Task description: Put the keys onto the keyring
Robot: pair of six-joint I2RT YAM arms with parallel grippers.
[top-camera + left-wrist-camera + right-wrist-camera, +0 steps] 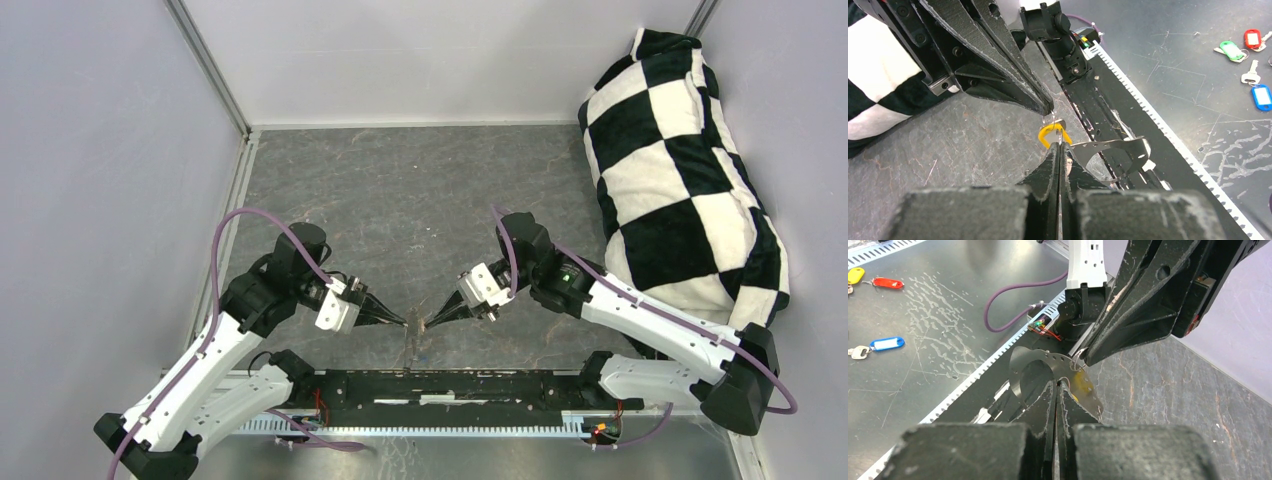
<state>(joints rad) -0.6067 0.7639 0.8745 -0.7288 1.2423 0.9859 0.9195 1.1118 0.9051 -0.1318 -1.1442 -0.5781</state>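
**Meeting tip to tip at the near-centre desk: both jaws closed at key and keyring**

Left arm (200, 370) reaches in from the near left corner. The left jaws are closed tight, with no gap between the fingers. Their tips sit against the yellow-headed key (1046, 136), at the lower curve of its head.

The keyring (1118, 146) is a thin grey curved band with small holes near one end. It starts at the same spot and bows out toward the black rail (450, 385) on the near edge of the desk (420, 190). Key and band touch, but whether the key is threaded on cannot be told. Which piece each pair of tips actually pinches cannot be told either.

The right jaws, also fully closed, meet the cluster from the opposite side, just beside the left pair. Right arm (650, 320) stretches in from the near right corner.

Checkered cushion (680, 170) lies along the right wall, well apart. Tagged keys (1262, 96) lie on the metal sheet beyond the rail.
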